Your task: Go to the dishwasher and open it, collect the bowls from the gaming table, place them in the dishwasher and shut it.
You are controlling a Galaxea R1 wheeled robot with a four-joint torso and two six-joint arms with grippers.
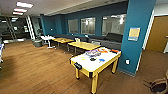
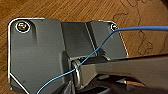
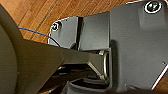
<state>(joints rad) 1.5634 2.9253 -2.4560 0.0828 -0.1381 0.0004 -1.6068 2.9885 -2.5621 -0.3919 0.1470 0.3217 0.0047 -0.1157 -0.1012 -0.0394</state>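
Yellow-sided gaming table (image 1: 96, 61) stands on the wooden floor (image 1: 37, 72) at about four o'clock from the head view's centre, the black bowl (image 1: 92, 59) and blue bowl (image 1: 101, 60) on its white top beside printed sheets (image 1: 93, 52). Whether either gripper is spread or pressed together, I cannot tell.

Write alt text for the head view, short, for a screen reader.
A yellow-sided gaming table with a white top stands on a wooden floor beside a teal pillar. On its top lie a black bowl, a blue bowl and colourful printed sheets. Yellow-topped desks stand behind it.
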